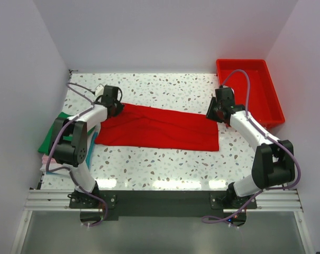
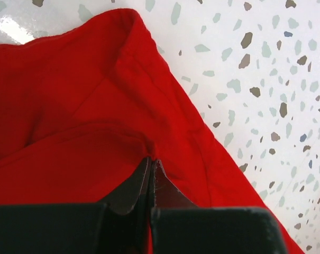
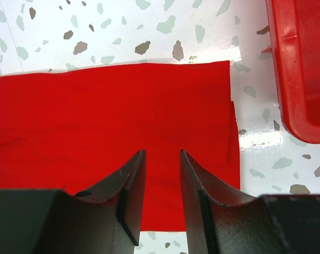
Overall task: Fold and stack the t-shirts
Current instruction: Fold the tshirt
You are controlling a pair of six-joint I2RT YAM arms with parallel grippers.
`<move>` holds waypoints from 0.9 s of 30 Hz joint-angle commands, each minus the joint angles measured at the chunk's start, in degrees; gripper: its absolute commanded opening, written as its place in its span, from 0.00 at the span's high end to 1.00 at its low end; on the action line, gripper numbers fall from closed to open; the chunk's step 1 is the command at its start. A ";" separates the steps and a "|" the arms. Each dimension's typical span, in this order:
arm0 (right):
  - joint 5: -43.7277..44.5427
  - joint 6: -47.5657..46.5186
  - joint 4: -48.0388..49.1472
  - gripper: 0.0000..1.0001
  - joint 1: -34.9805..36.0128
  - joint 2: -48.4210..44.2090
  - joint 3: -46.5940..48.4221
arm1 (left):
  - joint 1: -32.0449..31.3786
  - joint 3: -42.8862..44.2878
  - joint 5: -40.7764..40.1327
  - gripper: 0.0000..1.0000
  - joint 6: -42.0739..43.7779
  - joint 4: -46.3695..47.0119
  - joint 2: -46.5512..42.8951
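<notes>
Jaws on your left gripper (image 2: 151, 161) are pressed together on a pucker of the red t-shirt (image 1: 160, 129) at its far left corner. Those on your right gripper (image 3: 161, 153) stand a narrow way apart over the shirt's right end with nothing between them; whether their tips touch the cloth cannot be told. The shirt lies as a long flattened band across the middle of the table (image 1: 165, 164), its right end near the red tray (image 1: 255, 90) but apart from it. A green t-shirt (image 1: 47, 142) sits at the table's left edge beneath your left arm, with slivers of teal and pale cloth just below it. The step in hand appears to be straightening the shirt's left end with the left gripper: the left end is secured, the right is not. Your next move likely calls for drawing the left end's cloth out with the left jaws, then opening them, while the right gripper waits, clear of the tray.
</notes>
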 commanded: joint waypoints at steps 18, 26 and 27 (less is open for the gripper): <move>0.34 -0.22 1.68 0.64 -0.17 -4.32 -5.00 | -2.36 -26.37 3.30 1.00 0.79 10.30 -22.64; 0.60 -0.04 2.21 0.64 -0.26 -3.97 -5.70 | -2.53 -31.12 5.93 1.00 -0.18 12.13 -27.47; 0.51 0.04 2.38 0.64 -0.17 -3.89 -5.70 | -3.05 -32.00 6.19 1.00 -0.53 12.41 -27.57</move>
